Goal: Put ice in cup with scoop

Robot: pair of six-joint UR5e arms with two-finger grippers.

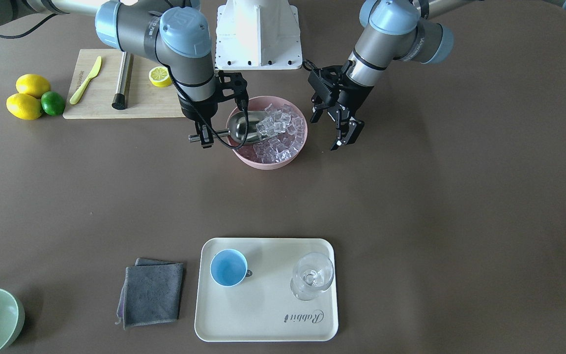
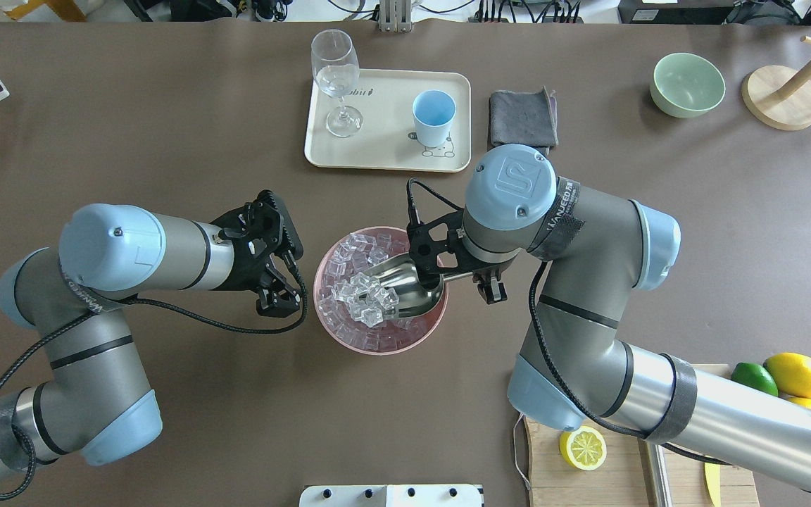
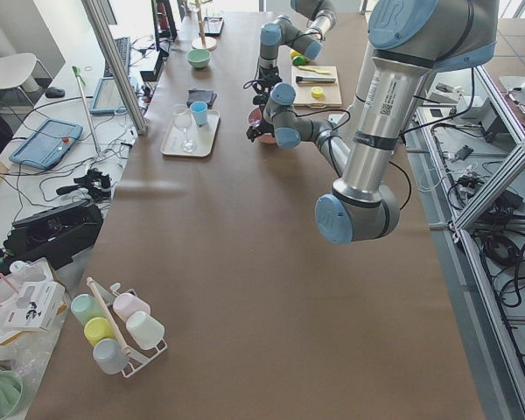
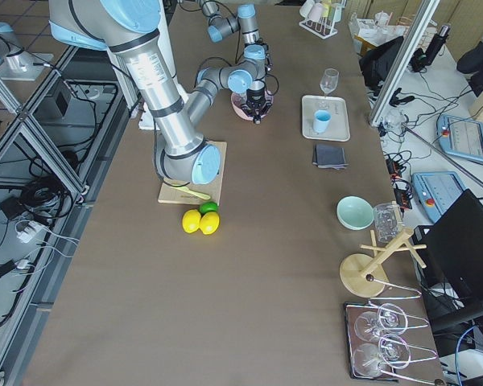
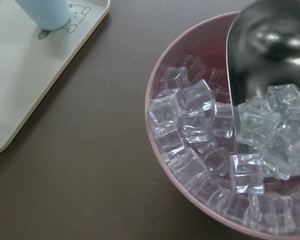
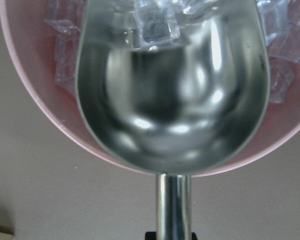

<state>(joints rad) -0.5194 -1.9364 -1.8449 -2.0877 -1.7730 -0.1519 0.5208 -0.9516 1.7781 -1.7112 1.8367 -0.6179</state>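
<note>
Right arm elbows in over the pink bowl (image 1: pixel 263 164), wrist low. Right gripper (image 1: pixel 205 136): fingers clamped on the scoop's rod handle. The scoop (image 1: pixel 244 127) lies trough-up inside the bowl, with cubes of ice (image 1: pixel 279 129) heaped at its open end. Left gripper (image 1: pixel 348 134) hangs just beside the bowl's opposite side, fingers spread wide, holding nothing. The cup (image 1: pixel 228 267) stands upright on a tray (image 1: pixel 263 324) next to a stemmed glass (image 1: pixel 312 275), well apart from the scoop across the tabletop (image 1: pixel 410 206).
</note>
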